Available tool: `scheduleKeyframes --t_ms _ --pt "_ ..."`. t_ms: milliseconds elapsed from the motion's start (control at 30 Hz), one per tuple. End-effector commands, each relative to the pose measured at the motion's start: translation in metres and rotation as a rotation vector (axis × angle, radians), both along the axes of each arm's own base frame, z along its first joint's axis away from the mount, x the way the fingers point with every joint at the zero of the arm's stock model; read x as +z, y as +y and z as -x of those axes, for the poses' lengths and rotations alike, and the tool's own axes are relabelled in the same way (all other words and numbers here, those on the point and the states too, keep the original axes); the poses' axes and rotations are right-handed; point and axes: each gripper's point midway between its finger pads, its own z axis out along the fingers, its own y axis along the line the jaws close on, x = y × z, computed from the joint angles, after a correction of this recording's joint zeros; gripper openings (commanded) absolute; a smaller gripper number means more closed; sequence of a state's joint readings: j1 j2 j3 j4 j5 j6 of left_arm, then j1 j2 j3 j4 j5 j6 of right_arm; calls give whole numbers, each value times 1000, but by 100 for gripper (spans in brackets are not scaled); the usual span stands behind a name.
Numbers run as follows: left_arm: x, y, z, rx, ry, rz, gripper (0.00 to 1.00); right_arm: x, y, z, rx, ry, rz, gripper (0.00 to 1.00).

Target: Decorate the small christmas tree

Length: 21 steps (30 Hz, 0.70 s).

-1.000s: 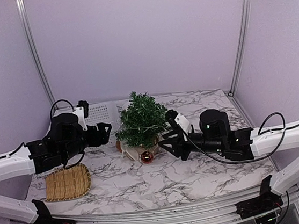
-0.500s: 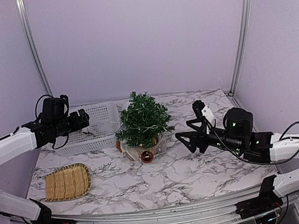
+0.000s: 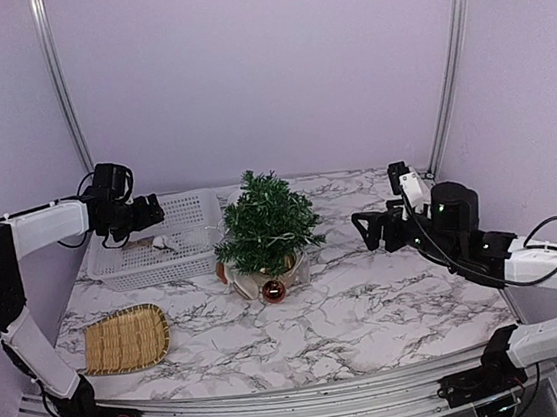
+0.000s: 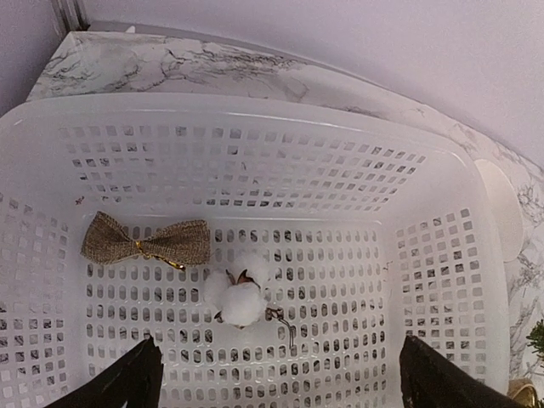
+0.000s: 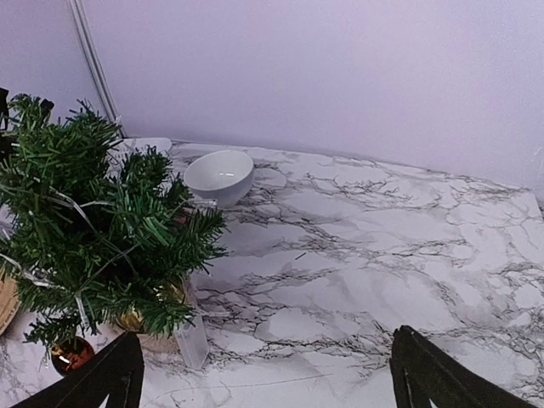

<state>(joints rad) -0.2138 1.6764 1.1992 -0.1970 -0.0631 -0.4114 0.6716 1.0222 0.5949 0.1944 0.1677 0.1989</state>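
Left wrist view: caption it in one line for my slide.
Left gripper, jaws open, above the white basket holding a burlap bow and a cotton ornament.

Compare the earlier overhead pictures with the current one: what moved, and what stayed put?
The left gripper swung away from the small christmas tree, back-left to above the white basket. The right gripper pulled back from the tree to the right, opening as it went. Tree, red bauble and woven tray stayed put.

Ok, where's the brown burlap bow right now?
In the left wrist view, the brown burlap bow lies on the floor of the white perforated plastic basket, just left of the white cotton-ball ornament.
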Motion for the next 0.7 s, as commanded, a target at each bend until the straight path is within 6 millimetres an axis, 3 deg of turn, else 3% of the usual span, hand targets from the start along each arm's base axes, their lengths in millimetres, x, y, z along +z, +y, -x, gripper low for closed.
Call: scheduleKeyframes --t_ms 0,133,333,667 --pt "-12 -6 3 -60 96 -5 99 21 -11 -8 -66 58 -21 99" --pt "-28 -19 2 -163 138 -3 94 11 -12 -7 -53 139 -34 99" --pt "-64 -12 -1 -181 230 -84 83 -14 -10 -17 -50 218 -6 96" --pt "-78 12 -21 -97 282 -216 65 -8 -6 -41 -49 217 -3 95"
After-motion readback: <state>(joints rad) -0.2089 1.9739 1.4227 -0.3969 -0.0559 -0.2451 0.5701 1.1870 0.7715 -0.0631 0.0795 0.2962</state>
